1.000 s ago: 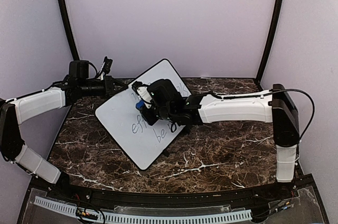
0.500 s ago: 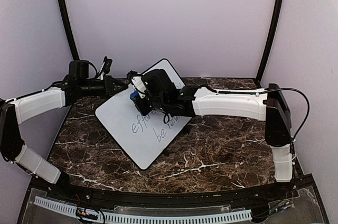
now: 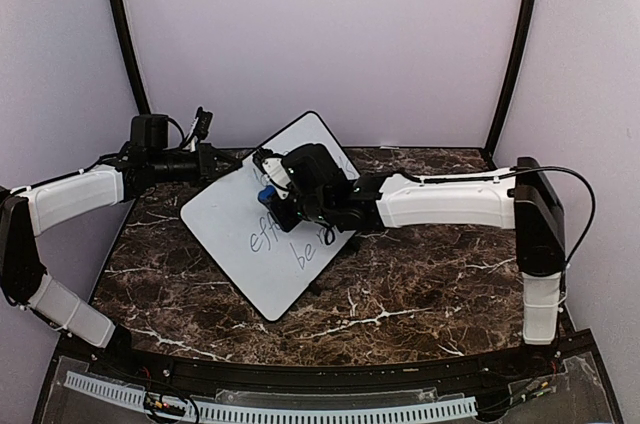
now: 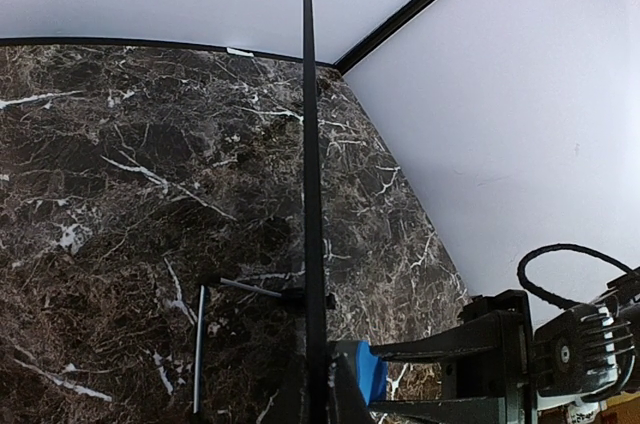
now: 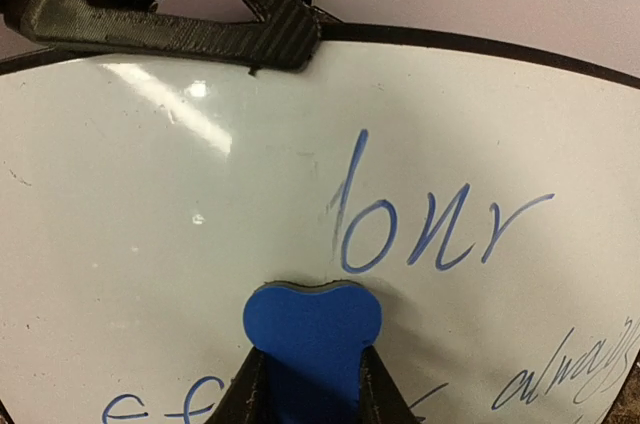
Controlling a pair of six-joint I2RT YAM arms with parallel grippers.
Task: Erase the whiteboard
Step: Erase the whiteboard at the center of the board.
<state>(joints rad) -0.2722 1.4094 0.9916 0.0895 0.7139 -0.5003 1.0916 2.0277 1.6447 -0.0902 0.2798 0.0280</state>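
Note:
The whiteboard stands tilted on the marble table, with blue handwriting on its face. My left gripper is shut on its upper left rim; in the left wrist view the board shows edge-on as a thin black line running down between my fingers. My right gripper is shut on a blue eraser and presses it against the board. In the right wrist view the eraser sits between the fingers of my right gripper, just below the written "bnr", on the board.
The board's thin metal stand legs rest on the dark marble table behind it. Lilac walls and black corner poles close in the back and sides. The right arm stretches across the table's middle.
My right gripper swept the eraser up and left across the board, then came back down and right to about where it was. The left gripper and the board have not moved.

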